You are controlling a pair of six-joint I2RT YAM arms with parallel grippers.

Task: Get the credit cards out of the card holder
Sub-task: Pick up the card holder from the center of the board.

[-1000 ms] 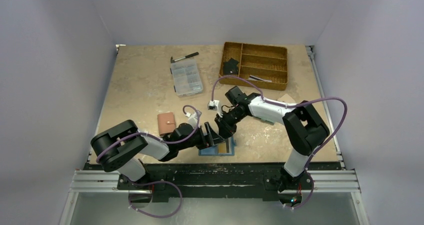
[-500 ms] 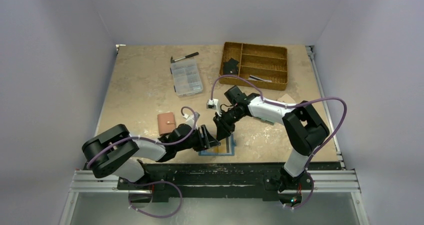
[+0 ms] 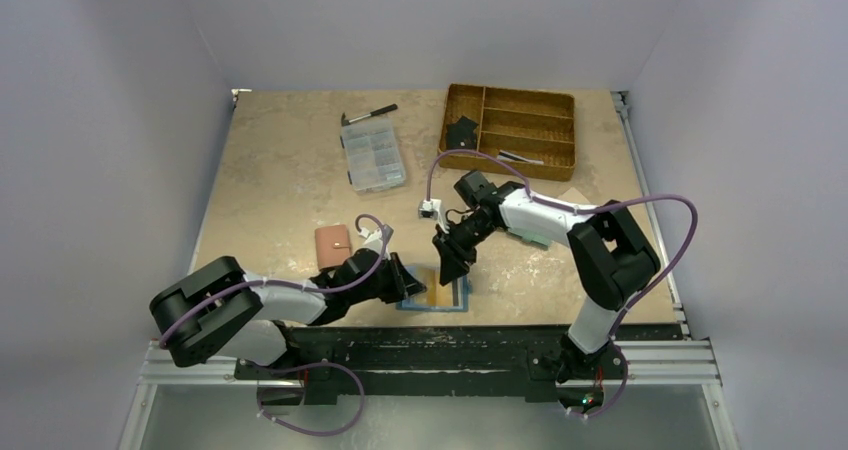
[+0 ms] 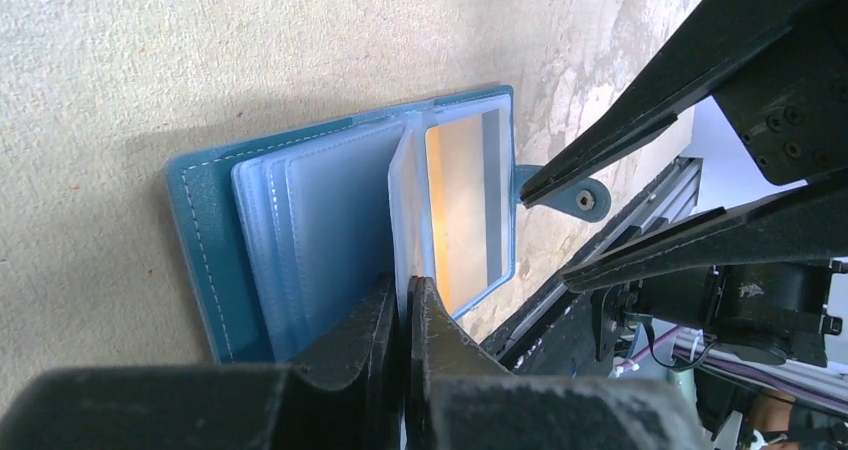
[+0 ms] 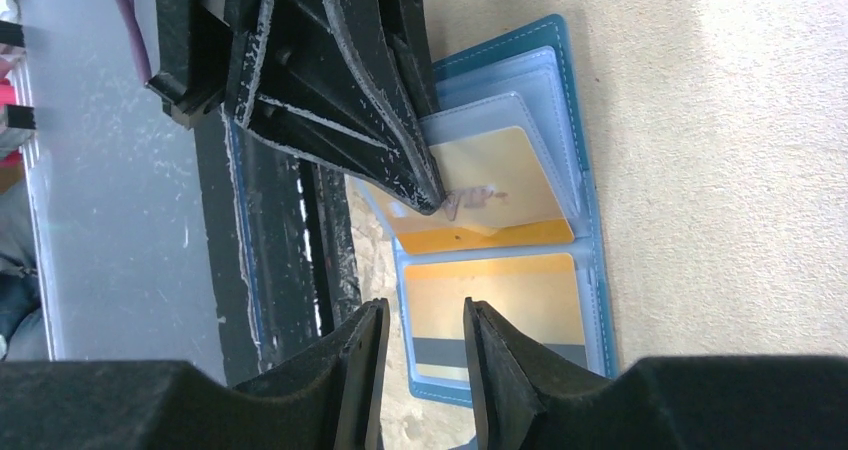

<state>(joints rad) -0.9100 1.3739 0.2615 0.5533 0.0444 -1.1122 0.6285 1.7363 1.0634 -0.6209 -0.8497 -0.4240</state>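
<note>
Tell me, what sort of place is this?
Probably a robotics lab test cell. A left arm and right arm are bolted to a metal rail at the table edge, plain white walls box it in, and props sit out: an open card holder, a clear parts organizer, a wooden tray.

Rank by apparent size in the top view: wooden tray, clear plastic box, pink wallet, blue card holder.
1. Wooden tray.
2. Clear plastic box.
3. Blue card holder.
4. Pink wallet.
</note>
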